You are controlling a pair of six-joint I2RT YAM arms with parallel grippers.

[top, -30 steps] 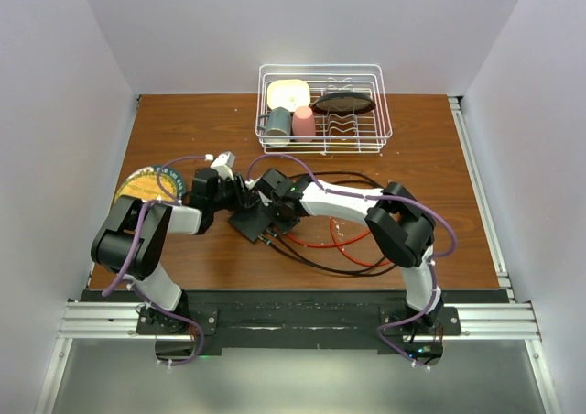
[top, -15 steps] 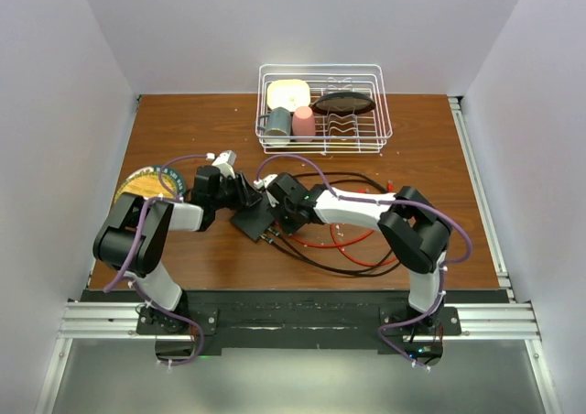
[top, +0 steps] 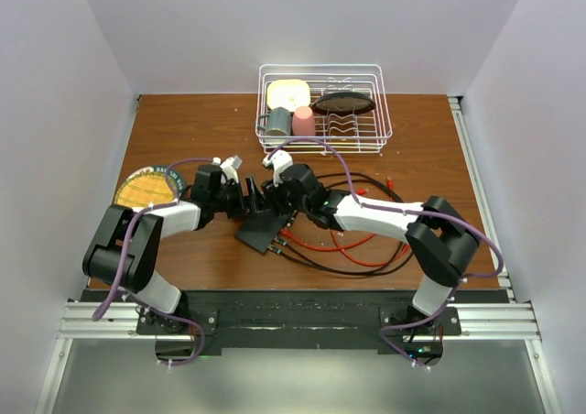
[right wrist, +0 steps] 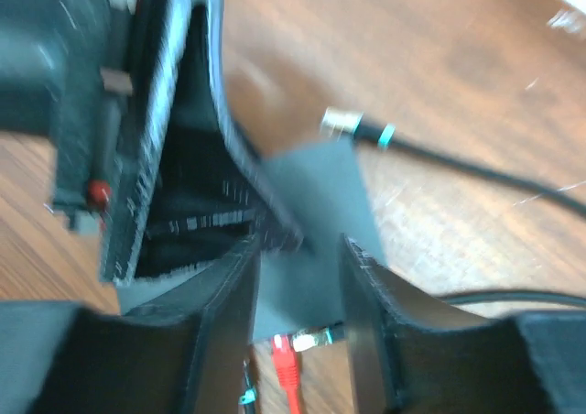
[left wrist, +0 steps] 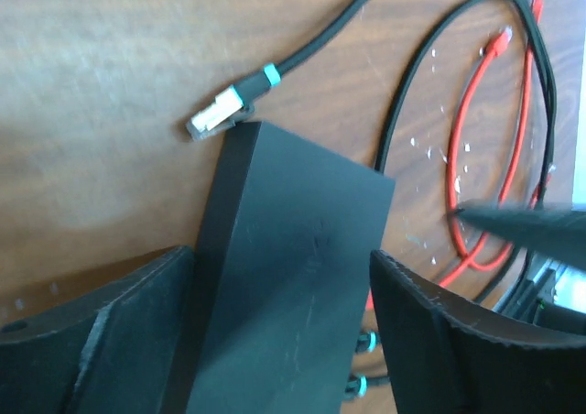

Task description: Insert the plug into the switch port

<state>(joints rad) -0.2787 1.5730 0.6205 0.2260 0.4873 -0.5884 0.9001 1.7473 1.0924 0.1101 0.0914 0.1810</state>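
Since a second ago your right arm has stretched out and carried its gripper toward 12 o'clock. The left one has slid toward 3 o'clock, the switch has shifted slightly toward 4 o'clock, and both sets of jaws have spread.

Your left gripper point(left wrist: 282, 267) now stands with its fingers apart and the switch point(left wrist: 293, 194) between them. You cannot tell whether the pads touch its sides. Your right gripper point(right wrist: 300, 249) is also parted and holds nothing, hanging just above the switch's top face.

The switch lies flat on the table point(top: 183, 121) near its middle, at about 5 o'clock from the left gripper and 7 o'clock from the right one in the top view. Several cables already run into its port edge, at 4 o'clock in the left wrist view. One plug point(left wrist: 212, 117), on a black cable with a teal band, lies loose on the wood just beside the switch's far corner, at 11 o'clock there.

This looks like a release between attempts, with that plug not yet seated. Next you will probably need the right gripper to take the plug by its body and line it up with a free port. The left gripper should close on the switch again to brace it.
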